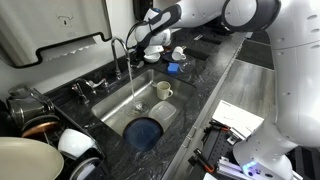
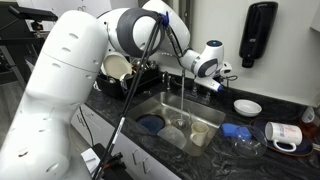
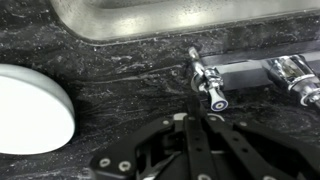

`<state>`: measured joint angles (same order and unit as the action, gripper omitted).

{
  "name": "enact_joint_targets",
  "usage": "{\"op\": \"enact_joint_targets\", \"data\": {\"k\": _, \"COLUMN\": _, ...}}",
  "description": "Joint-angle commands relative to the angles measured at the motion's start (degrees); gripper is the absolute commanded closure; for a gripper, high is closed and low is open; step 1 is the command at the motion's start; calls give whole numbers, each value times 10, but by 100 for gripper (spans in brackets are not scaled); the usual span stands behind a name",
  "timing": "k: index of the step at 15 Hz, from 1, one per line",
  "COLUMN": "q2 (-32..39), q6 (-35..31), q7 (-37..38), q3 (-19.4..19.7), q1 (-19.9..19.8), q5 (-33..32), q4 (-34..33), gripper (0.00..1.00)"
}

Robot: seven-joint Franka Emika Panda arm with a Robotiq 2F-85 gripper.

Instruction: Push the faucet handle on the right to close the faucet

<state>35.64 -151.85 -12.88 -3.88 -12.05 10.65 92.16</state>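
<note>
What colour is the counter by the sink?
Black, marbled with pale grey veins. The counter shows best in the wrist view.

In the wrist view the left edge cuts the white bowl (image 3: 30, 112), the top edge the sink (image 3: 150, 15), and the right edge a chrome fitting (image 3: 295, 75). The gripper (image 3: 195, 122) runs off the bottom edge, its dark fingers merging with the dark counter (image 3: 110, 75) (any gap between them cannot be told). A faucet handle (image 3: 207, 80) can be picked out in exterior view 1. In an exterior view the robot arm (image 2: 60, 90) hides the left counter.
</note>
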Motion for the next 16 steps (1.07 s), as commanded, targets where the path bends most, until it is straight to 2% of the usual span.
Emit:
{"op": "enact_joint_targets", "data": {"k": 1, "q2": -6, "q6": 28, "q7": -34, "q3": -23, "q1": -19, "q5": 12, "q4": -6, "gripper": 100}}
{"op": "enact_joint_targets", "data": {"k": 4, "q2": -20, "q6": 74, "q7": -39, "q3": -3, "q1": -5, "q5": -24, "q4": 1, "gripper": 100}}
{"op": "enact_joint_targets", "data": {"k": 7, "q2": -29, "q6": 106, "q7": -79, "q3": -14, "q1": -17, "q5": -20, "q4": 0, "gripper": 100}}
{"op": "enact_joint_targets", "data": {"k": 12, "q2": -44, "q6": 112, "q7": -167, "q3": -44, "q1": -39, "q5": 18, "q4": 3, "gripper": 100}}
{"op": "enact_joint_targets", "data": {"k": 16, "q2": -53, "q6": 179, "q7": -192, "q3": -34, "q1": -33, "q5": 10, "q4": -3, "gripper": 100}}
